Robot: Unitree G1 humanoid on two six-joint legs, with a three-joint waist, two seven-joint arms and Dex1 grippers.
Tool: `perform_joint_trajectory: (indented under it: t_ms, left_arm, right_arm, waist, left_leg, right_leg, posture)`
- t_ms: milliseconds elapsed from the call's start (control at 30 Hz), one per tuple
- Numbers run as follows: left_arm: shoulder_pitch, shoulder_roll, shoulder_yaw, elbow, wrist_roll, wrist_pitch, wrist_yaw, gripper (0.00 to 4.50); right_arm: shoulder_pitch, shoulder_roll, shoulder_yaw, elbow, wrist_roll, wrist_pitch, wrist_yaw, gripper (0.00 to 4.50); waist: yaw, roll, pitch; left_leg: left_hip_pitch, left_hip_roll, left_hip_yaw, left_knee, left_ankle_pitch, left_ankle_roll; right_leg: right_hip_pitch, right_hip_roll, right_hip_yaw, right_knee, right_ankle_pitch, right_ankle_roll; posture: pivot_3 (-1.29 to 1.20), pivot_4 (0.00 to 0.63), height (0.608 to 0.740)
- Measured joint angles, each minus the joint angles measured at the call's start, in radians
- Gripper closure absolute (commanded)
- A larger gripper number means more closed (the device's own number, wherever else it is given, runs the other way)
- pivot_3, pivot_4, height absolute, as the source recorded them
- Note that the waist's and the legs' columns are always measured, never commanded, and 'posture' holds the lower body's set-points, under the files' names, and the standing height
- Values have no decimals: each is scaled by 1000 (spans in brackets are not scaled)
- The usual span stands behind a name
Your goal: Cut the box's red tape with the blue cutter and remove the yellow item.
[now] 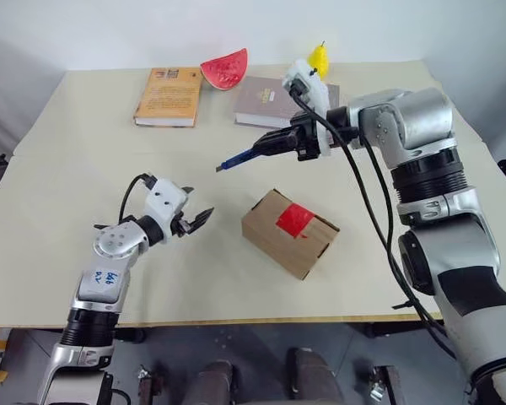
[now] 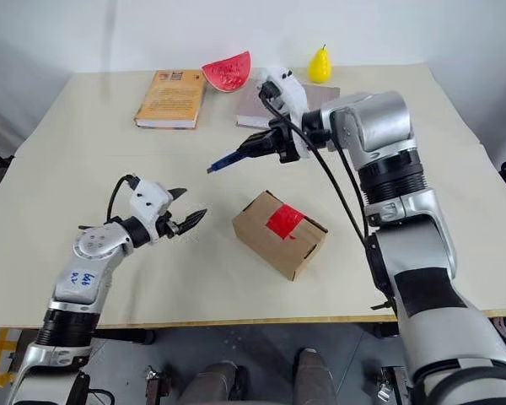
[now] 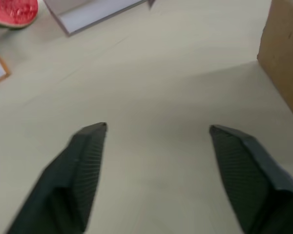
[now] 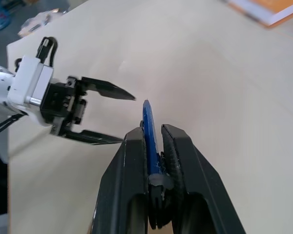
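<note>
Right gripper (image 4: 152, 146) is pinched on the blue cutter (image 1: 239, 158), held above the table (image 1: 84, 152) with the cutter's tip pointing toward the left gripper (image 1: 196, 221). The right wrist view shows the cutter clamped between the two fingers, its blue tip sticking out past them, a detail the head views give only from the side. Left gripper hangs low over the table with its fingers (image 3: 83, 161) spread wide and nothing between them. Just beside it, on the side away from the robot's left, sits the box (image 1: 288, 232), shut, with the red tape (image 1: 296, 220) across its top; the left wrist view catches only one brown wall of it. Beyond the right gripper lie an orange book (image 1: 169, 95), a grey book (image 1: 266, 101), a watermelon slice (image 1: 225, 69) and a yellow pear (image 2: 320, 65).
</note>
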Motion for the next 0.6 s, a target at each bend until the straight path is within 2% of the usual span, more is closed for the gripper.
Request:
perform_joint_trajectory:
  t_ms: [300, 600]
  left_arm:
    - [50, 127, 96, -127, -136, 232, -85, 0]
    - [212, 155, 194, -388, -313, 418, -101, 0]
  right_arm:
    - [58, -73, -97, -147, 40, 63, -98, 4344]
    - [223, -165, -192, -369, 104, 79, -172, 4344]
  waist:
    - [-1, 0, 0]
    - [7, 0, 0]
  left_leg:
    - [0, 0, 0, -1, 0, 0]
    - [0, 1, 0, 0, 0, 0]
  right_leg:
    - [0, 0, 1, 0, 0, 0]
    - [1, 0, 3, -2, 0, 0]
  posture:
    - [0, 150, 740]
    - [0, 150, 740]
